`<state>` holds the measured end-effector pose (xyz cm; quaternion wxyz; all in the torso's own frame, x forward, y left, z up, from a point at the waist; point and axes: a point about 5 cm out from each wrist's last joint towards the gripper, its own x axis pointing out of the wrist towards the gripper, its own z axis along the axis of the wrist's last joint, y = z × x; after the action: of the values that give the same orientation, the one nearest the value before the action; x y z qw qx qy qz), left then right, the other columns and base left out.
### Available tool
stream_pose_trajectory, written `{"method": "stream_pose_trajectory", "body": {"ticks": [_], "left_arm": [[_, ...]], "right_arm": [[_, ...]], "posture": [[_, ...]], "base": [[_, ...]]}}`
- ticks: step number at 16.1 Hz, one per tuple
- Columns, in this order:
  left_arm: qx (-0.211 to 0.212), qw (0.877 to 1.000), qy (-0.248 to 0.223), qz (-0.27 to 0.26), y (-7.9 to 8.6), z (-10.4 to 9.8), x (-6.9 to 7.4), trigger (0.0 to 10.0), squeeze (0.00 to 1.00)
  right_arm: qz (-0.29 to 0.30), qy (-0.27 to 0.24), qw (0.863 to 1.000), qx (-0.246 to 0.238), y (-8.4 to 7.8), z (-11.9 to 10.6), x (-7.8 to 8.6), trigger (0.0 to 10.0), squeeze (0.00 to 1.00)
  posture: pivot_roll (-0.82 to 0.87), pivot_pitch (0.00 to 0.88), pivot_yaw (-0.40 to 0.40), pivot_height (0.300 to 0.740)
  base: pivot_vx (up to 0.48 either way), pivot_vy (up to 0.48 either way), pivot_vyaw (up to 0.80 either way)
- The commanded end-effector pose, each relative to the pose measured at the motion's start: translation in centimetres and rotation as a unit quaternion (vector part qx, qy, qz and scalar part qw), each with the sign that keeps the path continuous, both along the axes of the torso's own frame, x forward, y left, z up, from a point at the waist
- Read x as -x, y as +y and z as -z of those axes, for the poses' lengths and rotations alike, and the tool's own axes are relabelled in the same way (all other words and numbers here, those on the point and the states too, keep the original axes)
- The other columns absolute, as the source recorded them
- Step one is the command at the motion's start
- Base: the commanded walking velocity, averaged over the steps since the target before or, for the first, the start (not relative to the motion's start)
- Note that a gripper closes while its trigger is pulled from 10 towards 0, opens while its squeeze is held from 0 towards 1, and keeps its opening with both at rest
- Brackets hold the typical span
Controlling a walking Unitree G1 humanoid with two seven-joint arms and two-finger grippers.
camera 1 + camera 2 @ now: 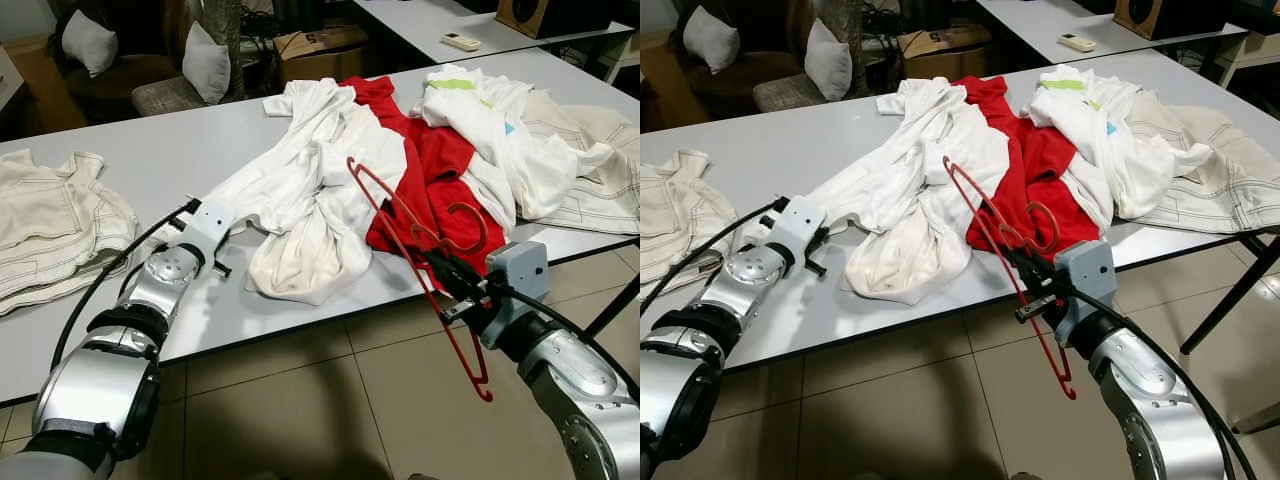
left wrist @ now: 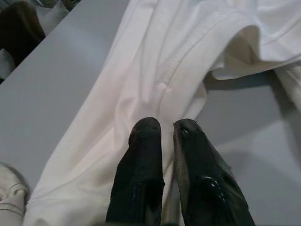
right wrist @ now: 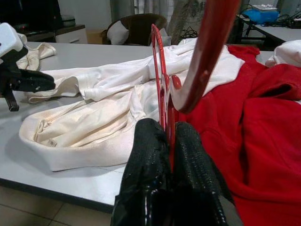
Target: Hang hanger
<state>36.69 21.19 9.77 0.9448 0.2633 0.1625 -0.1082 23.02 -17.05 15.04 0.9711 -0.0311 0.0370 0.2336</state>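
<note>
A thin red hanger [image 3: 207, 56] stands tilted over the front edge of the grey table [image 1: 150, 150], its lower end hanging down past the edge toward the tiled floor. My right gripper [image 1: 440, 265] is shut on its wire just below the hook. Behind it a white shirt [image 1: 320, 200] lies crumpled on the table beside a red garment [image 1: 440, 160]. My left gripper [image 2: 162, 125] hovers just above the shirt's sleeve at the table's left middle. Its fingers [image 2: 146, 141] are pressed almost together, with nothing between them.
A cream jacket [image 1: 50, 225] lies at the table's left end. More white and cream clothes [image 1: 560, 160] are heaped on the right. Beyond the table are chairs with cushions [image 1: 205, 60], a cardboard box [image 1: 320, 50] and a second table [image 1: 420, 20].
</note>
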Motion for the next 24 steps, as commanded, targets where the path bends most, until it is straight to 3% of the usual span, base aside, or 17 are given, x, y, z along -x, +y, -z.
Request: {"method": "stream_pose_trajectory", "body": {"ticks": [1,7,8,9,10,11,14,19,20,21,24], "left_arm": [[-0.006,1.0,0.001,-0.012,0.6,-0.4,-0.2,0.0,0.0],[0.027,0.999,-0.017,-0.018,0.0,-0.2,-0.1,0.0,0.0],[0.071,0.996,-0.047,-0.013,0.0,-1.1,-0.3,10.0,0.27],[0.113,0.99,-0.086,0.007,0.0,-2.0,-0.4,10.0,1.0],[0.131,0.985,-0.106,0.027,0.0,-2.3,-0.2,10.0,1.0],[0.121,0.986,-0.111,0.03,0.0,-2.3,0.0,10.0,1.0],[0.087,0.991,-0.092,0.051,-0.2,-1.1,0.6,10.0,1.0],[0.088,0.991,-0.094,0.048,-0.9,-1.1,0.3,10.0,1.0],[0.098,0.99,-0.091,0.048,-0.9,-1.1,0.3,10.0,0.88],[0.107,0.99,-0.083,0.048,-1.0,-0.9,0.3,10.0,0.0],[0.052,0.996,-0.066,0.03,-0.6,-0.6,0.2,10.0,0.0]], "right_arm": [[-0.004,-0.002,1.0,0.002,-0.2,-0.3,-0.1,10.0,0.0],[-0.012,0.0,1.0,0.009,-0.2,-0.5,0.1,10.0,0.0],[-0.012,0.002,1.0,0.006,0.1,-0.4,0.1,10.0,0.0],[-0.005,0.004,1.0,-0.001,0.4,-0.2,0.1,10.0,0.0],[0.002,0.006,1.0,-0.011,0.6,0.0,0.1,10.0,0.0],[0.002,0.008,1.0,-0.015,0.7,0.0,0.3,10.0,0.0],[-0.006,0.003,1.0,-0.024,1.1,-0.8,1.0,10.0,0.0],[-0.003,0.01,1.0,-0.029,0.6,-1.4,1.7,10.0,0.0],[-0.003,0.011,0.999,-0.029,0.6,-1.4,1.7,10.0,0.0],[-0.002,0.013,0.999,-0.029,0.6,-1.5,1.8,10.0,0.0],[-0.001,0.014,1.0,-0.027,0.5,-1.7,1.9,10.0,0.0]], "posture": [[-0.21,0.0,0.115,0.74],[-0.24,0.0,0.101,0.74],[-0.23,0.0,0.083,0.74],[-0.22,0.0,0.07,0.74],[-0.21,0.0,0.057,0.74],[-0.2,0.0,0.038,0.74],[-0.21,0.0,0.022,0.74],[-0.25,0.006,0.018,0.74],[-0.25,0.006,0.018,0.74],[-0.25,0.009,0.021,0.74],[-0.27,0.024,0.021,0.74]], "base": [[0.0,0.0,0.0],[0.0,0.0,0.0],[0.0,0.0,0.0],[0.0,0.0,0.0],[0.0,0.0,0.0],[0.0,0.0,0.0],[0.0,0.0,0.0],[0.0,0.0,0.0],[0.0,0.0,0.0],[0.0,0.0,0.0],[0.0,0.0,0.0]]}}
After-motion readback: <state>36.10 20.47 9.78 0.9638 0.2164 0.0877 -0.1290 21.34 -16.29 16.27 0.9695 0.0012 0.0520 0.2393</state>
